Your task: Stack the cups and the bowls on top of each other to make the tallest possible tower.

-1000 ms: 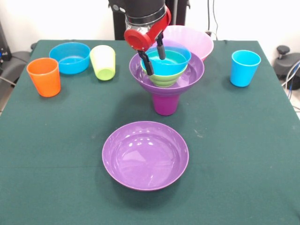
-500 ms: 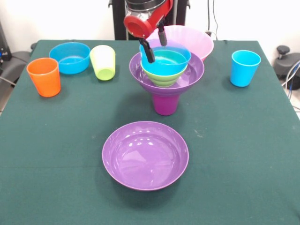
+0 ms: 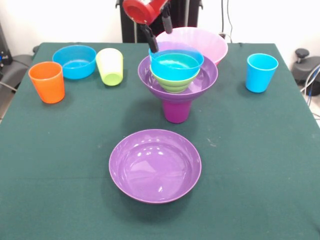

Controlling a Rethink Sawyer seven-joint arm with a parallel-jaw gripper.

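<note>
The tower stands mid-table: a purple cup [image 3: 176, 110] carries a wide purple bowl [image 3: 207, 75], a ribbed green bowl [image 3: 175, 84] and a small blue bowl [image 3: 176, 67] on top. My gripper [image 3: 158, 33] hangs open above the blue bowl's left rim, clear of it, with nothing between its black fingers [image 3: 150, 39]. A second wide purple bowl [image 3: 155, 165] lies in front. An orange cup [image 3: 47, 82], a lime green cup [image 3: 110, 66] and another small blue bowl [image 3: 75, 61] stand at the left. A light blue cup [image 3: 261, 72] stands at the right. The big pink bowl [image 3: 207, 42] sits behind the tower.
The table [image 3: 260, 165] is covered in dark green cloth. Cables and a dark fixture [image 3: 306, 65] lie off the right edge.
The gripper has risen up and slightly left, out of the blue bowl it had straddled. The blue bowl stays on the tower, released.
</note>
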